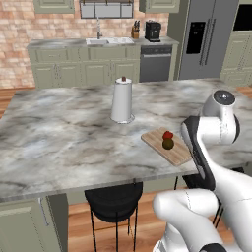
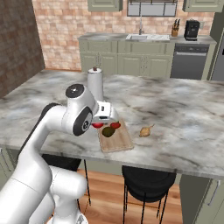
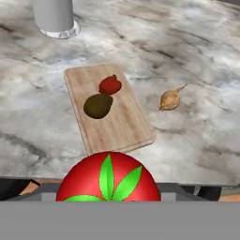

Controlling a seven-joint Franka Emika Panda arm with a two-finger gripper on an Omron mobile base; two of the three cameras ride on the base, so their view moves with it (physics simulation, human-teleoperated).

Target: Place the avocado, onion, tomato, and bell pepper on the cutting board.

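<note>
We have the end effector (image 3: 107, 199) clamped on the tomato (image 3: 108, 178), above the cutting board (image 3: 117, 126) near edge (smooth, round, light; probably slips unless squeezed across its middle).

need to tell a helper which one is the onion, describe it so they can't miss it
Start at the marble island counter and find the wooden cutting board near its front edge. Just off the board's side, on bare marble, lies the onion: pale tan with a thin pointed tip, unlike the red bell pepper and dark avocado on the board.
</note>
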